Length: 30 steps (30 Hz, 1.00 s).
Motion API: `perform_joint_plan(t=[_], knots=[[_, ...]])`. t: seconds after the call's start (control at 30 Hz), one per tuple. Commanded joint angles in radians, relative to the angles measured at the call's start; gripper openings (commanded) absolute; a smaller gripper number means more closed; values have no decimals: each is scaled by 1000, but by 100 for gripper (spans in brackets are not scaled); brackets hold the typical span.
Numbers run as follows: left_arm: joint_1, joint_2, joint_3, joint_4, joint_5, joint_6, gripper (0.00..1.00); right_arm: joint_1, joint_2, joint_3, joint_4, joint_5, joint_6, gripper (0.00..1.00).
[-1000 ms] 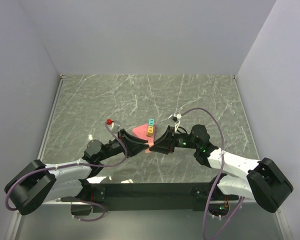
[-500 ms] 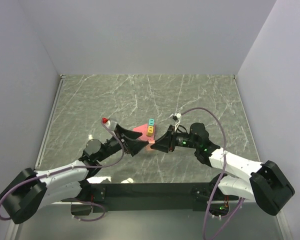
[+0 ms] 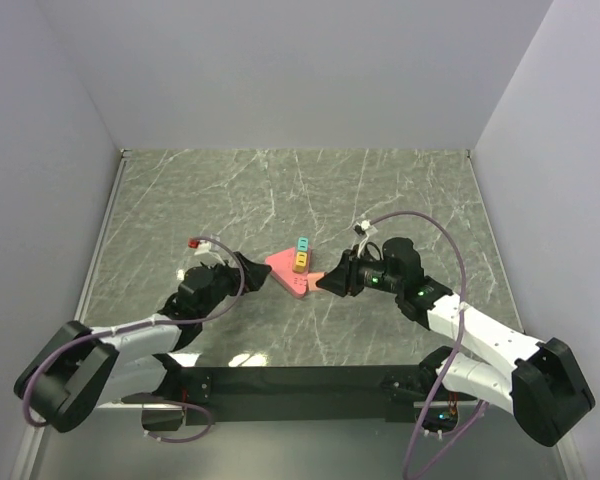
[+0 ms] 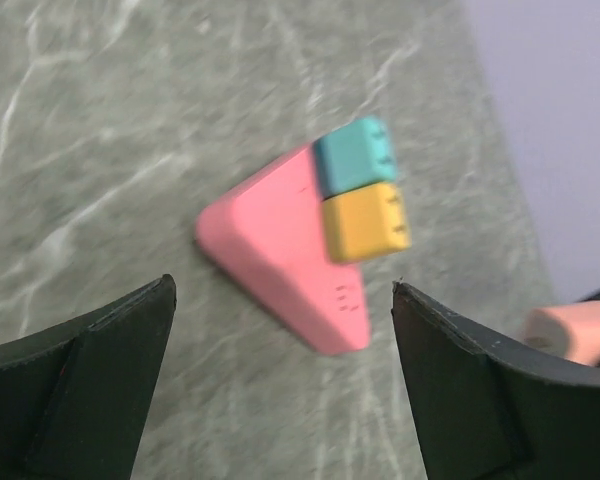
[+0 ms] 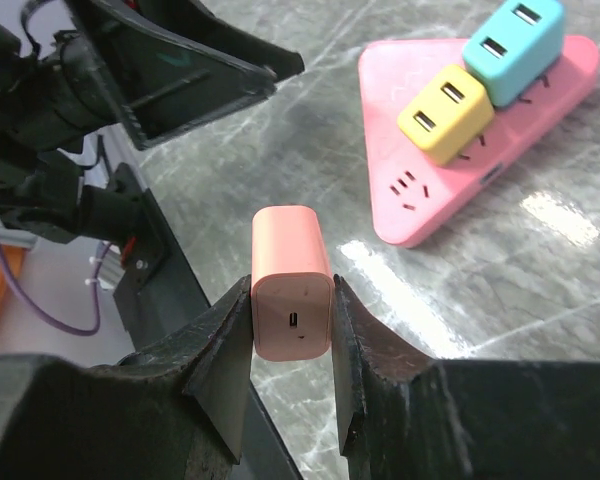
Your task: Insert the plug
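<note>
So the plug (image 5: 291, 270) is a little salmon-pink block with rounded edges and a tiny port on its end face. It's pinched by its sides in the right gripper (image 5: 291, 300), up off the table (image 3: 400, 200), near one corner of the power strip (image 5: 380, 110) but not in it. The strip is a flat pink triangle lying mid-table, with a teal cube (image 5: 515, 35) and a yellow cube (image 5: 445, 115) plugged in side by side on top, and a free set of socket slots by the corner nearest the plug.
</note>
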Motion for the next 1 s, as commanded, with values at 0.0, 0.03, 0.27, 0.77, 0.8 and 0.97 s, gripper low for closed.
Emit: perform_joint_plan(t=[0.0,0.03,0.27,0.77,0.8,0.97], knots=[[5,55,44,14,-45,-7,95,-9,-34,40,-22,33,-26,0],[6,65,49,27,-49,-3,95,-9,-34,38,-22,33,-26,0],[40,225,59,198,40,-41,96,-11,-36,35,-23,36,-25,0],[57,504,141,373,142,-109,94,-14,-47,38,-39,50,-29,0],[57,518,144,379,143,-109,92,-14,-42,38,-39,52,-29,0],[57,558,165,387,157,-116,87,-14,-27,44,-40,47,-34,0]])
